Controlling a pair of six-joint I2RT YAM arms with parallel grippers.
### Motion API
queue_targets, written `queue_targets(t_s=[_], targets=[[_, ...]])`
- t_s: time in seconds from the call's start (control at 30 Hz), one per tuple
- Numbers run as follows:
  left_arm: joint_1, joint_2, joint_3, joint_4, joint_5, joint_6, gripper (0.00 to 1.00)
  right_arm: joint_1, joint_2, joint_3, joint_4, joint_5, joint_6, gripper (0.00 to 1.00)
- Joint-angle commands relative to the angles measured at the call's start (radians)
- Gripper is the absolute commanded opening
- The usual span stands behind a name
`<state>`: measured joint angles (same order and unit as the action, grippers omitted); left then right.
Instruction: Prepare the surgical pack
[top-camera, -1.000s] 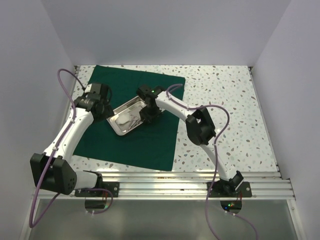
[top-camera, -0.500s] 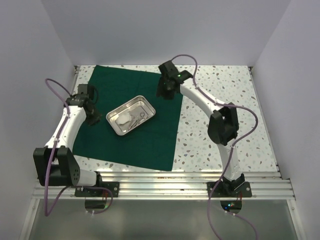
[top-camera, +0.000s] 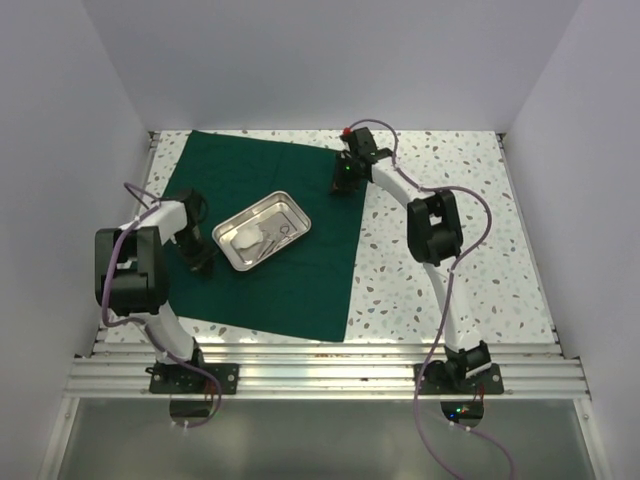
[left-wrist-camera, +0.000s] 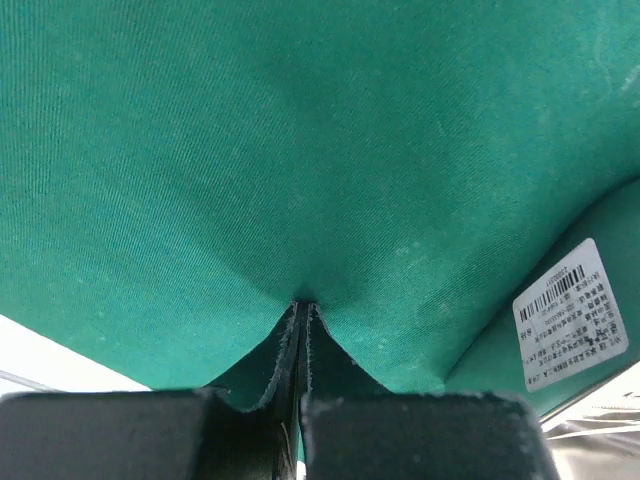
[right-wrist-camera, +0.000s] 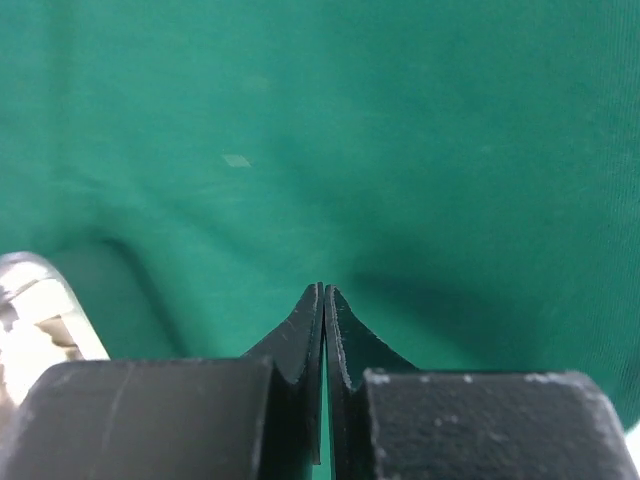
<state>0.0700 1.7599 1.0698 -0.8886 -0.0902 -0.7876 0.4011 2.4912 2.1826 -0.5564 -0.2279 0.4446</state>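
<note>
We treat the large dark green cloth drape (top-camera: 290, 290) as limp and light: left gripper (left-wrist-camera: 300, 312) and right gripper (right-wrist-camera: 323, 292) each pinch a pucker at their tips.

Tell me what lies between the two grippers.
In the top view, the steel tray, holding white gauze and scissors, sits on the green drape between the left gripper and right gripper.

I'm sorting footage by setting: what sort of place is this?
Probably a robotics lab test cell, not a clinic: plain white walls box in a speckled tabletop, an aluminium rail runs along its near edge, and a green drape with a steel tray is staged on it.
</note>
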Motion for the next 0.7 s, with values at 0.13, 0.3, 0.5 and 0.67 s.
queue_targets(t_s=[0.13,0.3,0.5,0.67], targets=[[0.007,0.139,0.038,0.060,0.029,-0.055,0.02,-0.076,0.002,-0.087,0.006,-0.025,0.009,0.00],[-0.002,0.237,0.100,0.022,0.023,-0.039,0.03,-0.097,-0.086,-0.292,-0.077,0.119,0.041,0.00],[-0.033,0.276,0.186,0.019,0.017,0.022,0.03,-0.183,-0.239,-0.591,-0.071,0.144,0.083,0.00],[-0.102,0.371,0.321,0.011,0.055,0.074,0.03,-0.208,-0.354,-0.736,-0.096,0.131,0.112,0.00]])
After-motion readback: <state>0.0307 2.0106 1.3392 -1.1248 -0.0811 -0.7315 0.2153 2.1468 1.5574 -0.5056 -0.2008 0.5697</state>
